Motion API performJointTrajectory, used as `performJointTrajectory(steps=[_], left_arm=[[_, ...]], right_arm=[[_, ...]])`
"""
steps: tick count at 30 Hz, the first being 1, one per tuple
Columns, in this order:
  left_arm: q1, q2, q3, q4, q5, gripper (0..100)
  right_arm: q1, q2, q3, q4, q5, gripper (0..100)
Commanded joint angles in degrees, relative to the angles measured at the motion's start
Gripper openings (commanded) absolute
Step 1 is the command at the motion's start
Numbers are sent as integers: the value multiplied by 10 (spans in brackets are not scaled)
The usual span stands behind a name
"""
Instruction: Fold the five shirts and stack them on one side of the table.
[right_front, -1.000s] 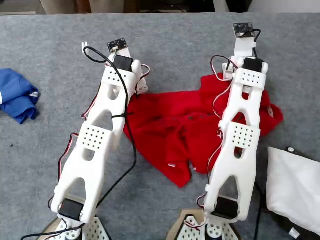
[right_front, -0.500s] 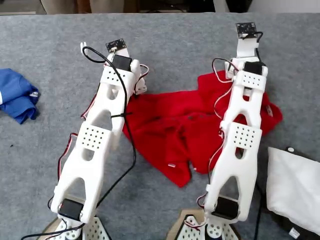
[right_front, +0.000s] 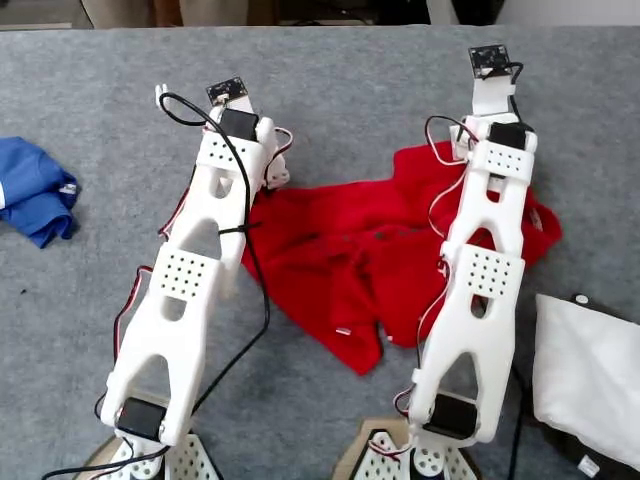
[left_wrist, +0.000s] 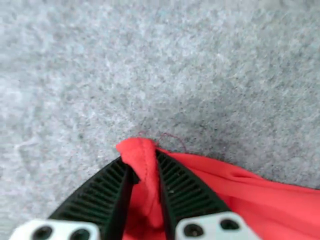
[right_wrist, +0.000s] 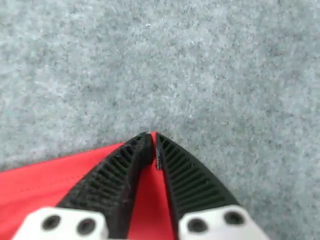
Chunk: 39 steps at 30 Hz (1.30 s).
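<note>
Grey table (right_front: 340, 90), red shirt (right_front: 340, 262), blue shirt (right_front: 35, 200)

Bright, even, diffuse light in 3 views, w/ faint shadows on table (right_front: 340, 80).

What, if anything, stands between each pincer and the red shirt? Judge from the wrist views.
Nothing visible does. The left pincer is shut on a pinched fold of the red shirt, and the right pincer is shut on its edge, both low over the grey table.
</note>
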Motion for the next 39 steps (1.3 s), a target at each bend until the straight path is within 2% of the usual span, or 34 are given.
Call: performJointTrajectory(steps=[1, 7, 11, 19, 27, 33, 39], left_arm=[[-22, -2, -8, 8, -2, 19], [-22, -2, -10, 8, -2, 19], [-25, -6, -13, 9, -2, 19], [-26, -49, -132, 30, -40, 19], [-56, -258, -123, 31, -41, 19], [-87, -403, -120, 32, -42, 19], [-103, -548, -97, 32, -125, 19]], right_arm=[[0, -3, -33, 38, 5, 4], [0, -5, -116, 130, 8, 5], [-1, -7, -229, 208, 5, 5], [-6, -173, -222, 287, -4, 5], [-2, -396, -221, 362, -3, 5], [-1, -562, -221, 364, 0, 5], [0, -698, -219, 330, 2, 5]])
